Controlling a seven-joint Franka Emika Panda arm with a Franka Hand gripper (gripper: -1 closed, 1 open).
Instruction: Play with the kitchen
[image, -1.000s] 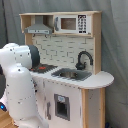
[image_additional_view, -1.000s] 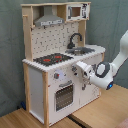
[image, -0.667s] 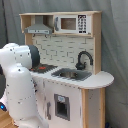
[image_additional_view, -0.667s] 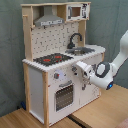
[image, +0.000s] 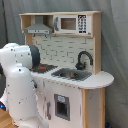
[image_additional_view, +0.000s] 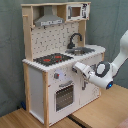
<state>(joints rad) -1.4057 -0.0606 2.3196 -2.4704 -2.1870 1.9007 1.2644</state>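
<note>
step: gripper (image_additional_view: 78, 68) reaching at the kitchen (image_additional_view: 52, 60) front near the knobs (image_additional_view: 56, 76) | fingers: cannot tell | next: likely turn one knob

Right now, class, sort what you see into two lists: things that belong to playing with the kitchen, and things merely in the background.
Belongs to the job:
- kitchen
- its stovetop
- faucet
- sink
- microwave
- oven door
- hand

Just background:
- grey curtain
- wooden floor
</note>
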